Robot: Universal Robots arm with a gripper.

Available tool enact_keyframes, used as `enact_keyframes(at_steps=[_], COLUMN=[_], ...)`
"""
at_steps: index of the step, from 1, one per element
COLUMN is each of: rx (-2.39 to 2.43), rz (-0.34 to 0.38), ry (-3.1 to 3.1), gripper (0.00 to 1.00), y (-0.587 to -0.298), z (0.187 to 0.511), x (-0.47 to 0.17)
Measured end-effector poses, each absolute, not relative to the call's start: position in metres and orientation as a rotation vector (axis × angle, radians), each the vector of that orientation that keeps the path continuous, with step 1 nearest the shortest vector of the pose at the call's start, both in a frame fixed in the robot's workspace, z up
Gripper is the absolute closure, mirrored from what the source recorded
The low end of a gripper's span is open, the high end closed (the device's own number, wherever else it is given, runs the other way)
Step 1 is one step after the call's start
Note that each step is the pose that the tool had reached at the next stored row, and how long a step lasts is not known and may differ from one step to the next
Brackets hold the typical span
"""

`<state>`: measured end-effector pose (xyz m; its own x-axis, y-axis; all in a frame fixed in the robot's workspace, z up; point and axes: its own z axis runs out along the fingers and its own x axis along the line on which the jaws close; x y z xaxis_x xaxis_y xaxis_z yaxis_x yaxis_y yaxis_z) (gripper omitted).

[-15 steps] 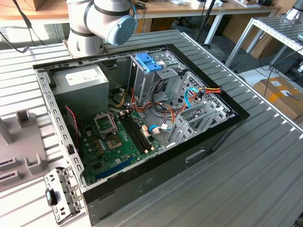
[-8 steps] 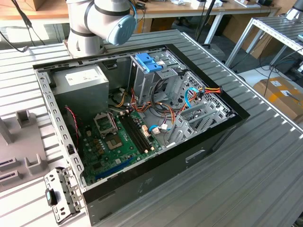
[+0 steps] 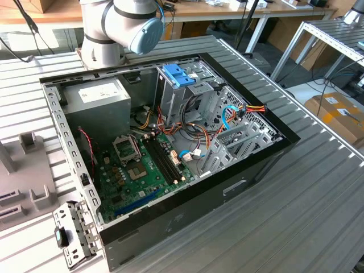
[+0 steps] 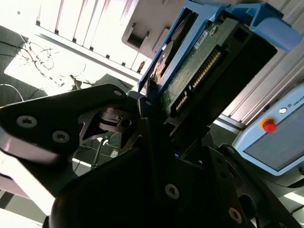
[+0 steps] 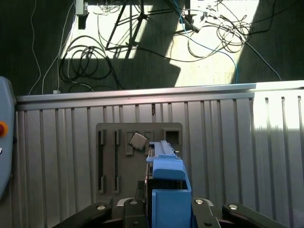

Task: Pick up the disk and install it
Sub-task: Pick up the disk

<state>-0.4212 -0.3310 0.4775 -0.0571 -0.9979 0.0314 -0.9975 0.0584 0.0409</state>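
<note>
Pinched in the gripper (image 4: 159, 118), closed on it from either side rather than spread: the disk (image 4: 202, 64). In the second wrist view, green circuit board and a row of connector pins turned toward the camera, blue side rails (image 4: 266, 23) wrapped round the far end. Probably gripped near one end to leave the rest free for sliding into a bay, though hard to judge in such deep shadow.

In the first wrist view, hanging edge-on well above a grey fixture plate (image 5: 137, 156) with slots and a small square chip (image 5: 138, 140), all on the ribbed table (image 5: 228, 156). Near by, a teach pendant (image 4: 280, 142) with red button (image 4: 269, 126); lettering cut off.

In the exterior view, an open computer case (image 3: 239, 182) laid flat for access from above: power supply (image 3: 96, 108) with white sticker (image 3: 96, 92), print too small to read; motherboard (image 3: 136, 170); blue tray (image 3: 178, 74) atop the drive cage.
</note>
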Motion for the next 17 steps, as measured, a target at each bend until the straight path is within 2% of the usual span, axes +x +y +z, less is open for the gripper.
enact_keyframes(at_steps=[17], rx=[2.121], rz=[-0.013], ry=[-2.248], gripper=[0.64], y=[-0.333], z=[0.4775], x=[-0.419])
